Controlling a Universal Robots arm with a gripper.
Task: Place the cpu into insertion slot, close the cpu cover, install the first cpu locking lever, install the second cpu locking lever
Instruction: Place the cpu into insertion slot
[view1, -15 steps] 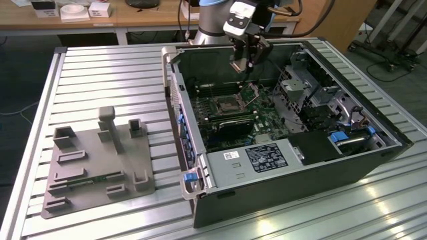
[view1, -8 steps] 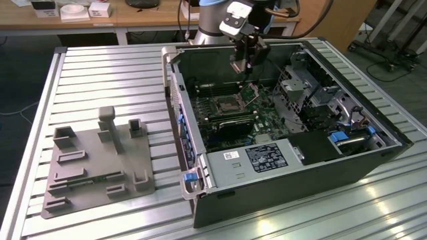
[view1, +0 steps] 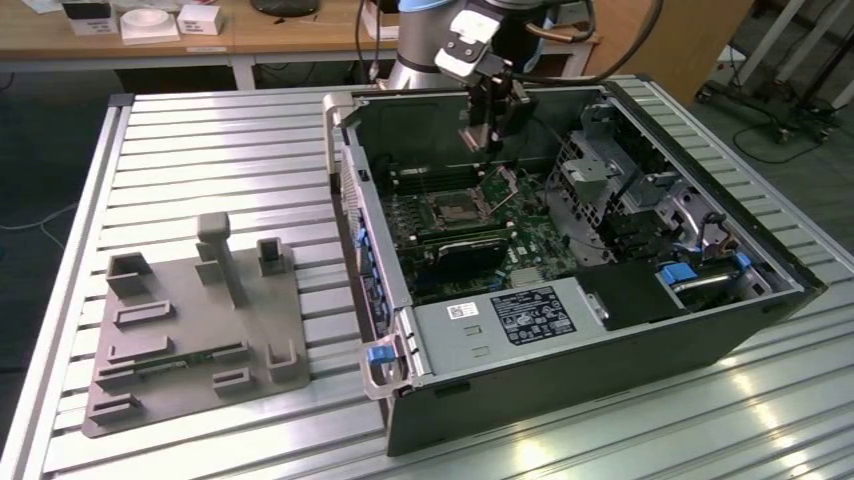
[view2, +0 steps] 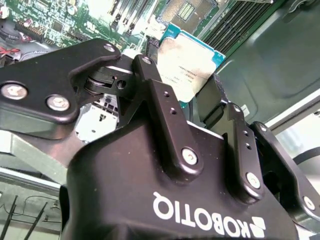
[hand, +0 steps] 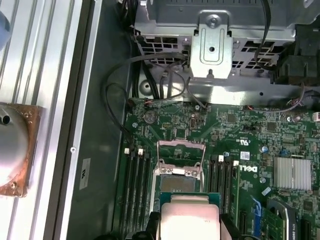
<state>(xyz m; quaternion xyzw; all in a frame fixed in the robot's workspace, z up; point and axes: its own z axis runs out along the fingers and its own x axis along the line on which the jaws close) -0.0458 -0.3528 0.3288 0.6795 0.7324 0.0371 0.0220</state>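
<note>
We worked on a ribbed metal table (view1: 200, 150), with a wooden desk (view1: 267, 30) behind it carrying a few small white boxes. On the exterior view's left, 1 grey moulded fixture (view1: 187, 340) lay flat on the slats. Beside it, toward the exterior view's right, an open computer case (view1: 561, 370) lay on its side. Its green motherboard (hand: 235, 130) was exposed, and a grey power supply box (view1: 507, 320) sat at the near end.

The arm reached down into the case, and the gripper (view1: 487, 135) hung above the board. In both wrist views its 2 black fingers (view2: 160, 105) were clamped on opposite edges of the cpu (view2: 192, 60), holding it metal face up. The chip was clear of the board, not yet seated. In the first wrist view the cpu (hand: 189, 220) sat just short of the insertion slot (hand: 177, 184), which lay between the banks of long memory slots. The cpu cover (hand: 181, 144) was swung open on the slot's far side, leaving the slot bare.
</note>
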